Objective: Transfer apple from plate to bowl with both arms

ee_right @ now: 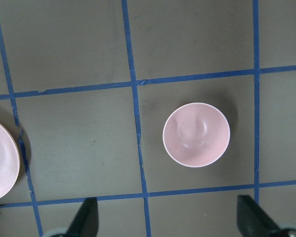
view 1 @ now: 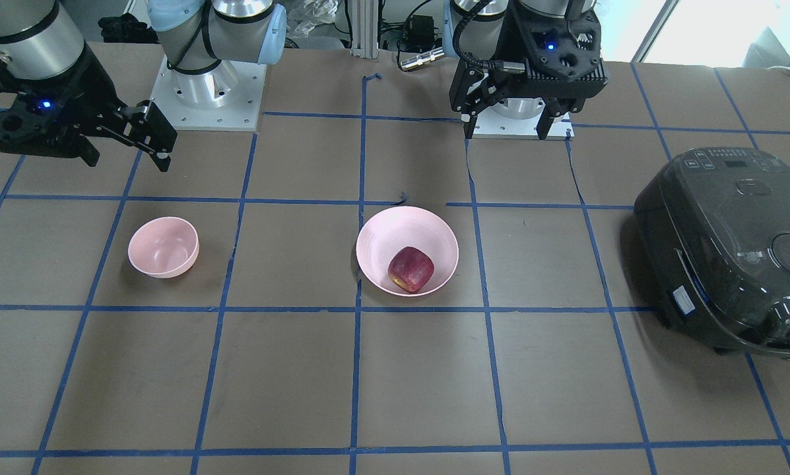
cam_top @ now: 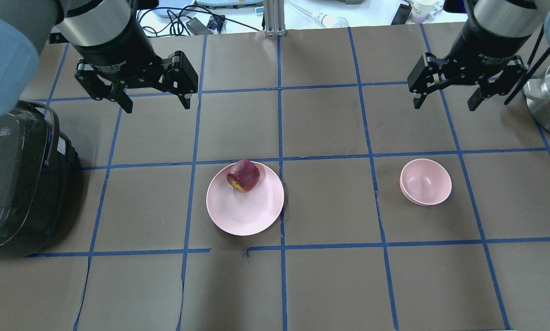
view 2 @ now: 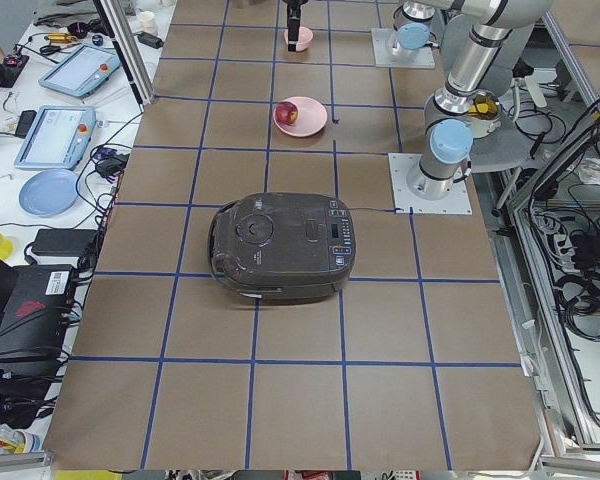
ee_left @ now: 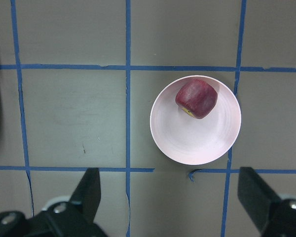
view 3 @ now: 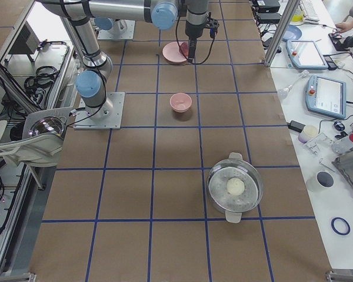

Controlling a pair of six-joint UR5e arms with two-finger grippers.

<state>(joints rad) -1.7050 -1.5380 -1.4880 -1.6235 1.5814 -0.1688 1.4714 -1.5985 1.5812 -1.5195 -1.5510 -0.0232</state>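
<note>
Facing the robot: a roundish dark red apple [view 1: 410,269] lies off-centre on the smooth, shallow pale-pink plate [view 1: 376,227]; the small, steep-sided pink bowl [view 1: 164,247] stands well apart. Overhead: the left gripper [cam_top: 157,105] and right gripper [cam_top: 445,105] hang spread wide, grasping nothing, above the matte brown, blue-taped table [cam_top: 325,124]. Left wrist: the apple sits near the plate's rim.

apple [cam_top: 243,175]: glossy skin | plate [cam_top: 245,211]: smooth matt plastic | table [cam_top: 330,285]: matt brown paper

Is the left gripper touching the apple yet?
Apart. The overhead view shows the left gripper open above bare table, clearly short of the apple.
</note>
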